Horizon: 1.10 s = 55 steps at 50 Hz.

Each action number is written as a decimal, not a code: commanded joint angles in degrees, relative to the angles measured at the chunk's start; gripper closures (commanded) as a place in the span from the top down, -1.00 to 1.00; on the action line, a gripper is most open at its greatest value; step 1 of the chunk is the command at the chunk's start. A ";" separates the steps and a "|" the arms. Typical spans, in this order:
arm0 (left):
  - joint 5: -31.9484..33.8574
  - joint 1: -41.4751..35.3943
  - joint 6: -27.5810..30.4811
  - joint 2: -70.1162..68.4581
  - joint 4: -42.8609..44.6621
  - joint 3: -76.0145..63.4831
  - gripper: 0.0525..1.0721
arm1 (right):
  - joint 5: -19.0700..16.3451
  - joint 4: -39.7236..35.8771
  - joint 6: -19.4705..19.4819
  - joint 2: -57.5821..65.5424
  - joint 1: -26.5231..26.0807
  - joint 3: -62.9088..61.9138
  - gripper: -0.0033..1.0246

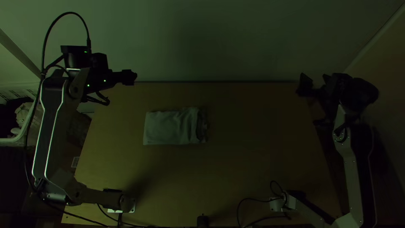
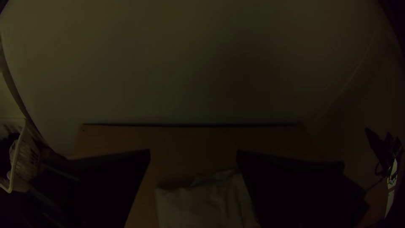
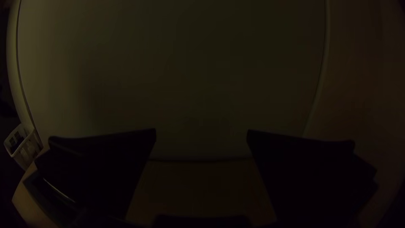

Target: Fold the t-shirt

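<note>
1. Currently, the t-shirt (image 1: pixel 168 128) is lying as a compact folded rectangle on the table (image 1: pixel 253 156), left of centre toward the far side, its right end looking rumpled.
2. Risk: a gripper pinching only the top layer could be pulling the folds open, likely because the layers are sitting loose at that right end.
3. Risk: pushing from one side could be skewing the bundle, as nothing is pinning it.
4. Left gripper (image 2: pixel 193 152): fingers standing wide apart, holding nothing, hovering near the far left corner.
5. Right gripper (image 3: pixel 201 131): also gaping wide, gripping nothing, hanging by the far right corner.
</note>
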 commanded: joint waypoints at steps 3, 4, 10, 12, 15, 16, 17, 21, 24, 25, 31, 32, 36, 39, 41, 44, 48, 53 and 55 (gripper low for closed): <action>-0.23 3.28 2.68 -10.42 5.14 -9.33 0.92 | -0.44 1.28 -2.03 -4.16 1.61 2.44 0.92; -0.23 3.81 3.12 -11.74 6.28 -10.83 0.92 | -0.53 1.28 -2.30 -4.60 1.96 2.36 0.92; -0.32 5.48 2.94 -18.95 11.73 -18.56 0.92 | -0.79 1.37 -3.44 -7.85 3.10 1.13 0.92; -0.41 6.10 2.59 -20.97 12.87 -20.76 0.92 | -0.79 1.37 -3.44 -9.08 3.63 0.60 0.92; -0.49 7.06 2.33 -24.22 14.72 -24.27 0.92 | -0.79 2.51 -3.88 -11.45 4.59 -1.25 0.92; -0.67 7.42 2.33 -25.37 15.77 -25.68 0.92 | -0.79 3.39 -3.88 -12.42 4.59 -2.13 0.92; -1.20 7.59 2.33 -26.60 17.00 -27.09 0.92 | -0.79 4.18 -3.97 -13.48 4.59 -3.09 0.92; -2.96 8.82 2.33 -31.25 22.19 -32.62 0.92 | -0.79 9.36 -4.05 -17.87 5.03 -7.93 0.92; -3.22 9.96 2.33 -34.33 25.62 -36.58 0.92 | -0.79 12.97 -4.14 -21.39 5.56 -11.79 0.92; -3.48 10.58 2.33 -35.39 26.49 -37.72 0.92 | -0.79 13.93 -4.41 -22.35 6.09 -12.94 0.92; -4.54 14.27 2.50 -41.27 32.38 -44.75 0.92 | -0.79 15.87 -5.02 -26.92 6.88 -17.86 0.92; -4.54 14.71 2.50 -42.42 33.44 -46.16 0.92 | -0.79 16.13 -4.93 -27.63 6.88 -18.56 0.92; -4.54 16.03 2.50 -47.16 37.66 -52.13 0.92 | -0.79 16.13 -4.67 -30.35 6.88 -21.55 0.92; -4.54 16.47 2.50 -50.59 38.98 -56.18 0.92 | -0.79 16.31 -4.67 -32.28 6.88 -23.92 0.92; -4.54 16.47 2.41 -52.61 39.77 -58.99 0.92 | -0.71 16.39 -4.58 -33.60 6.79 -25.68 0.92; -4.71 16.56 2.41 -55.95 41.17 -63.56 0.92 | -0.71 16.31 -4.23 -35.80 6.79 -28.32 0.92; -4.80 17.35 2.59 -60.96 43.37 -69.45 0.92 | -0.71 16.39 -4.23 -39.40 6.70 -32.01 0.92; -4.80 18.14 2.77 -66.85 44.51 -75.95 0.92 | -0.71 16.04 -4.23 -43.53 6.70 -36.32 0.92; -4.80 18.23 2.77 -69.05 44.51 -78.33 0.92 | -0.71 15.87 -4.23 -45.12 6.61 -38.07 0.92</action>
